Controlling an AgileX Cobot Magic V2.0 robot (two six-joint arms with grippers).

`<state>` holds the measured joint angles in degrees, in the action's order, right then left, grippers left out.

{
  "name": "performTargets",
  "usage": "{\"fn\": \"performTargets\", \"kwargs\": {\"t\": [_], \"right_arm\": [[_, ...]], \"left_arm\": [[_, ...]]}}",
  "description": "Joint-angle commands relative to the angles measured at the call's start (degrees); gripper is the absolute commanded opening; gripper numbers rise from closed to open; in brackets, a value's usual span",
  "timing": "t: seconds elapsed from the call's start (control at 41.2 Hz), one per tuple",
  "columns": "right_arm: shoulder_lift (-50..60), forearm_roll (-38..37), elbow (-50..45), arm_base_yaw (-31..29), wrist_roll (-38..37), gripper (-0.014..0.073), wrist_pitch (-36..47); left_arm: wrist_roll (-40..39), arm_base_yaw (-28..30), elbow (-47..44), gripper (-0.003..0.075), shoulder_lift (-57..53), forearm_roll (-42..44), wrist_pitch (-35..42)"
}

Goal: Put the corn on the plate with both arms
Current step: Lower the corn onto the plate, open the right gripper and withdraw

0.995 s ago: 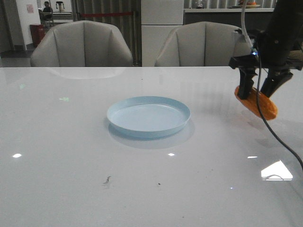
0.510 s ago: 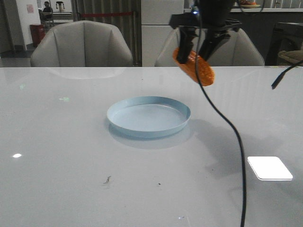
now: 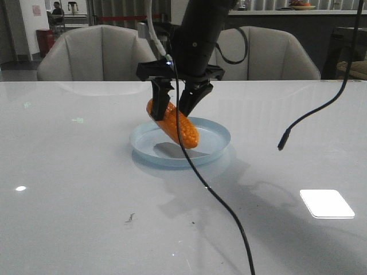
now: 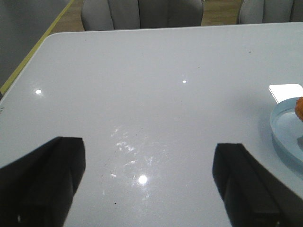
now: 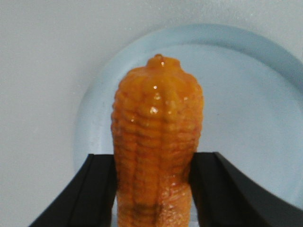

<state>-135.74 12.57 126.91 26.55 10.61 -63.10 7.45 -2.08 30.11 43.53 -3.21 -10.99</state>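
One orange corn (image 3: 172,124) cob hangs in the right hand (image 3: 180,102), whose two dark fingers are clamped on its flanks near the upper, far-left end. The cob tilts down toward 4 o'clock over the pale-blue plate (image 3: 217,150), its lower tip low above the plate's floor; whether it touches yet cannot be told, though its shadow lies directly beneath. In the right wrist view the fingers (image 5: 93,189) press both sides of the cob with the plate behind it.

Judging by its glossy, bumpy kernel rows, the corn looks stiff and light, probably a plastic model, a little slick on the ridges. A hold across the middle of the barrel, fingers seated in the kernel grooves, seems safest; the tapered ends would likely slip out.

The left hand (image 4: 147,182) hovers over bare white worktop (image 3: 74,195) at about 3 o'clock from the plate, fingers spread wide with nothing between them.

No brand, label or legible writing shows on the corn, plate or arms.
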Motion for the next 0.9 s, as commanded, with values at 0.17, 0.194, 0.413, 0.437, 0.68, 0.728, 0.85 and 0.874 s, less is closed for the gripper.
{"fn": "performTargets", "kwargs": {"t": [0.17,0.194,0.413,0.437,0.68,0.728,0.85,0.874], "right_arm": [[2.33,0.07,1.94,-0.39,0.56,0.0254,2.52],[2.33,0.07,1.94,-0.39,0.56,0.0255,2.73],[2.39,0.0,1.94,-0.39,0.5,0.0438,3.18],[2.39,0.0,1.94,-0.39,0.5,0.0464,3.31],[2.62,0.0,3.16,-0.39,0.56,0.0578,3.98],[2.69,0.0,4.25,-0.39,0.62,0.0578,2.41],[2.69,-0.92,9.61,-0.5,1.53,0.0578,-3.29],[2.69,-1.26,11.21,-0.57,1.53,0.0578,-4.84]], "left_arm": [[-0.27,-0.07,1.69,0.0601,-0.01,-0.55,5.04],[-0.27,-0.07,1.69,0.0601,-0.01,-0.55,5.04],[-0.27,-0.07,1.69,0.0601,-0.01,-0.55,5.04],[-0.27,-0.07,1.69,0.0601,-0.01,-0.55,5.04],[-0.27,-0.07,1.69,0.0601,-0.01,-0.55,5.04],[-0.27,-0.07,1.69,0.0601,-0.01,-0.55,5.04],[-0.27,-0.07,1.69,0.06,-0.01,-0.55,5.04],[-0.27,-0.07,1.69,0.0601,-0.01,-0.55,5.04]]}}
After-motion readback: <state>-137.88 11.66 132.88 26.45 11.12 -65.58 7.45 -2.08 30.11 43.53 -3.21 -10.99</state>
